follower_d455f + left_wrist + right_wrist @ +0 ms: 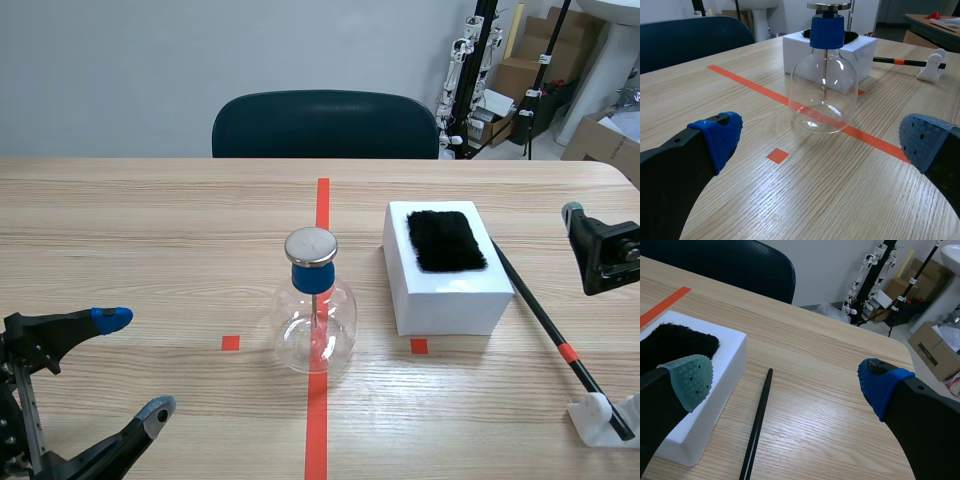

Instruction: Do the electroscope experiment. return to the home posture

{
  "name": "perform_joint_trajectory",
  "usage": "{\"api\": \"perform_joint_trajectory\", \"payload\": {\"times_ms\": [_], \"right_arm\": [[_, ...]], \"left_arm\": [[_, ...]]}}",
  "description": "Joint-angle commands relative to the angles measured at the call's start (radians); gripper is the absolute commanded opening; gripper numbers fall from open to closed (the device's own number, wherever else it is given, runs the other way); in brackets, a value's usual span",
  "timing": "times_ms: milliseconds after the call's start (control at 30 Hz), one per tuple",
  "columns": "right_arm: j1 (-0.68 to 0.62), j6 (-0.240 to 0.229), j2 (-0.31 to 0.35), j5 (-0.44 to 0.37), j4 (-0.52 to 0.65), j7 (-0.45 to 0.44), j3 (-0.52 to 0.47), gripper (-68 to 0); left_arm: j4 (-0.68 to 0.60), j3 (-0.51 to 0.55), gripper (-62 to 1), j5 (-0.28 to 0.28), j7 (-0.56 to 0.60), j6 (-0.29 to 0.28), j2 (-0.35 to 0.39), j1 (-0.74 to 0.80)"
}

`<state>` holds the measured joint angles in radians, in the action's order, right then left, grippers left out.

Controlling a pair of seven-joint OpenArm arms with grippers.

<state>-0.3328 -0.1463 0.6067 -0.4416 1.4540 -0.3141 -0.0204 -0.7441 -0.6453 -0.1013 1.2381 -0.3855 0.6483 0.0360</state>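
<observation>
One glass electroscope [317,320] is seen upright in the middle of the desk [150,230], on the red line. One white box [450,295] is placed beside it, with one black fur piece [446,240] on top. One black rod [545,315] is laid just beside the box, its near end on one white stand [600,418]. Two grippers are seen, left gripper [134,364] and right gripper [785,380], each with fingers wide apart.

The scene view looks from the robot's edge of the table [150,230], somewhat raised, across its width toward the chair [325,125] at the far side, and takes in nearly the whole top. The left wrist view sits low and close, facing the flask [823,92], with the white box [795,50] and black rod [895,61] behind it. The right wrist view, seemingly higher, looks down over one side of the same box and the rod's far end, toward that chair.
</observation>
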Motion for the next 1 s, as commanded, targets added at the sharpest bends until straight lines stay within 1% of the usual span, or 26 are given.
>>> {"api": "perform_joint_trajectory", "payload": {"times_ms": [0,233,400,767,967], "right_arm": [[0.017,0.003,0.014,-0.007,0.011,-0.018,-0.008,-8.4],[0.005,0.003,0.014,-0.008,0.011,-0.030,-0.008,-8.4],[-0.039,-0.002,0.014,-0.008,0.011,-0.082,-0.008,-8.4],[-0.151,-0.005,0.013,-0.008,0.012,-0.167,-0.008,-8.4],[-0.200,-0.005,0.013,-0.007,0.075,-0.181,-0.005,-8.4]], "left_arm": [[-0.019,0.004,1.4,-0.006,0.013,0.001,0.000,0.000],[-0.019,0.004,1.4,-0.006,0.013,0.001,0.000,0.000],[-0.019,0.004,1.4,-0.006,0.014,0.001,0.000,0.000],[-0.019,0.004,1.4,-0.006,0.014,0.001,0.000,0.000],[-0.019,0.004,1.4,-0.006,0.013,0.001,0.000,0.000]]}}
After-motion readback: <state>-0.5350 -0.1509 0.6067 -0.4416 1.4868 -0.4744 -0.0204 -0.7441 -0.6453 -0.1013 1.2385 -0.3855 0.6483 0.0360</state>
